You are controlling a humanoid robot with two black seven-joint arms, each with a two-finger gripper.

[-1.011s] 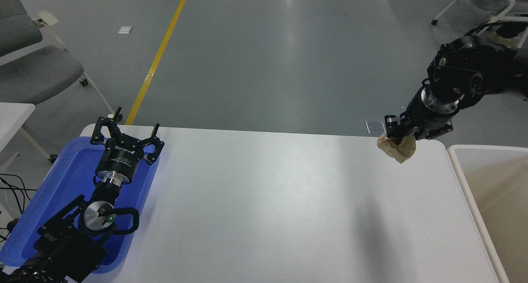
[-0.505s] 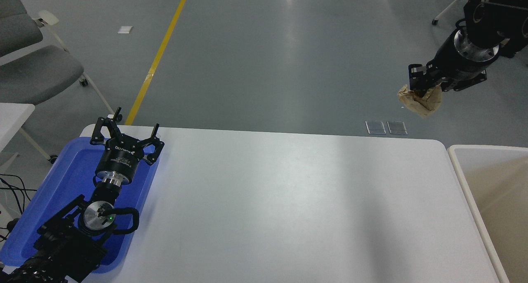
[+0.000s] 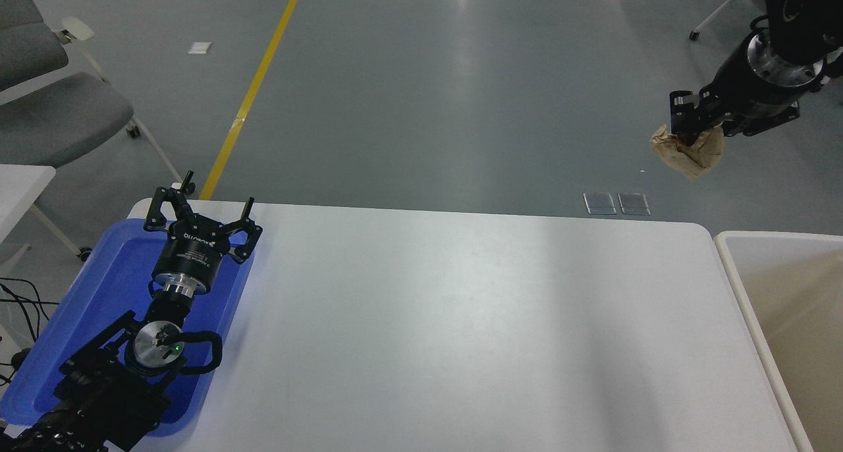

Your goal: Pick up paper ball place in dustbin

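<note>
The right gripper (image 3: 688, 132) is clamped onto the crumpled paper ball (image 3: 688, 154), which hangs just below its fingertips, raised high above the white table (image 3: 421, 320). The dustbin (image 3: 731, 257) lies well below the gripper and slightly to its right, its cream rim touching the table's edge. The ball looks light, soft and easily squashed; its creases should give the fingers purchase, so a pinch across its upper middle ought to hold without slipping. The left gripper (image 3: 197, 205) is parked over the blue tray (image 3: 112, 274), fingers spread and empty.
</note>
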